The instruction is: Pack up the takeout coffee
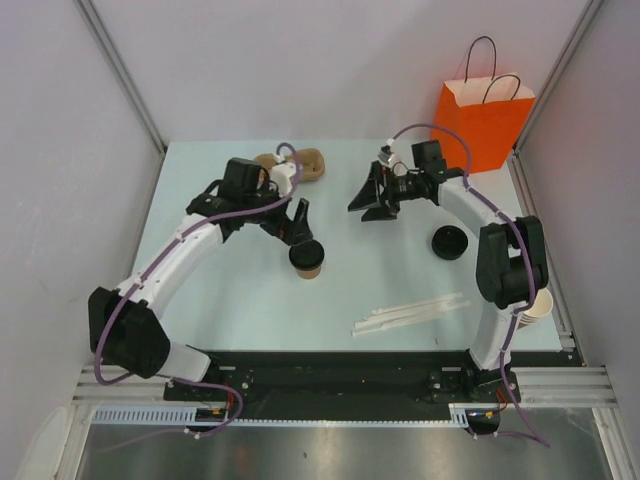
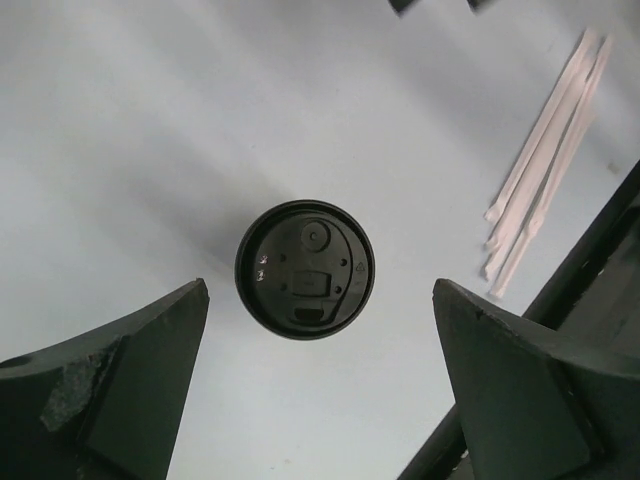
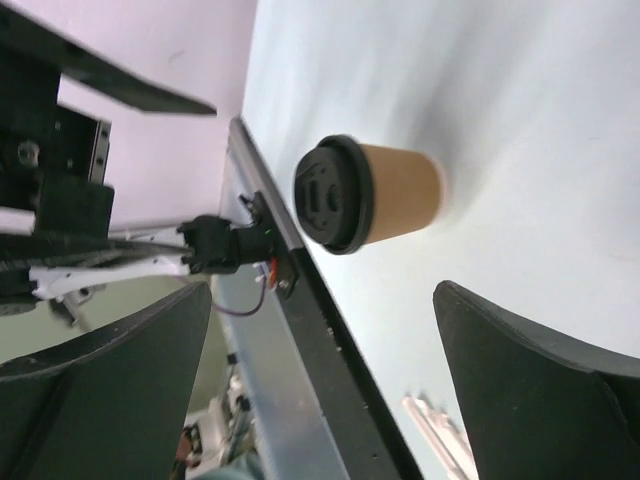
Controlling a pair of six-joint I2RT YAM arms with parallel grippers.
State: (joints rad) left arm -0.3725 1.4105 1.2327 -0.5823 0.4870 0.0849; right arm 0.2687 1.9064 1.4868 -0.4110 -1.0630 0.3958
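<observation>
The takeout coffee (image 1: 307,257), a tan paper cup with a black lid, stands upright on the pale table just below my left gripper (image 1: 295,224). From the left wrist its lid (image 2: 304,269) faces the camera, beyond the widely open fingers (image 2: 150,370), which hold nothing. My right gripper (image 1: 376,199) hangs open and empty farther back and to the right, well apart from the cup. The right wrist view shows the cup (image 3: 372,192) from the side, ahead of the open gripper (image 3: 322,290). The orange paper bag (image 1: 483,122) stands at the back right corner.
A loose black lid (image 1: 449,242) lies right of centre. Paper-wrapped stirrers (image 1: 410,314) (image 2: 545,160) lie near the front edge. Lidless cups (image 1: 537,305) are stacked by the right arm's base. A brown object (image 1: 303,163) sits at the back. Walls enclose the table.
</observation>
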